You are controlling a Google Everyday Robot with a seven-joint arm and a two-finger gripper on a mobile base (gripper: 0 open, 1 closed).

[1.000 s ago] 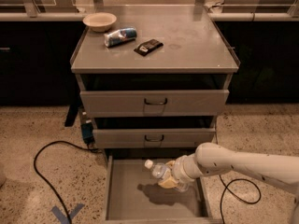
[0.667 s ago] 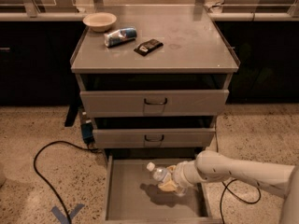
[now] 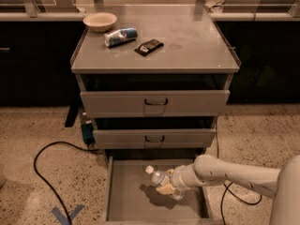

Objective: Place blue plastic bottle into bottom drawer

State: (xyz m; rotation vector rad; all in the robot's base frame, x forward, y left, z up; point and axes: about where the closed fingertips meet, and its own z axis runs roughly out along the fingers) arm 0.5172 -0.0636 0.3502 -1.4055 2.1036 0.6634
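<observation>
- Since a second ago my arm has sunk a little lower and drawn in over the open bottom drawer, carrying the bottle down with it; nothing on the cabinet top has shifted.
- My gripper hangs over the middle of the drawer, a bit right of centre, with my forearm reaching in from the right.
- Its fingers are closed around the bottle's lower body, so only the white cap, the upper half and the base of the bottle show.
- The bottle sticks out from my gripper up and to the left. Its long axis is tilted, with the cap pointing towards the drawer's back-left corner.
- A dark shadow lies on the drawer floor just below and to the left of my gripper. From that I judge the bottle is still clear of the floor, though close to it.
- The drawer floor lies straight below the bottle, with bare grey floor all around it, so I judge the next move to be a short drop and then letting go.
- The bottle is round and tilted, so it may roll towards the left wall once I release it.
- The bowl, the can and the dark packet sit on the cabinet top, well away from my arm.
</observation>
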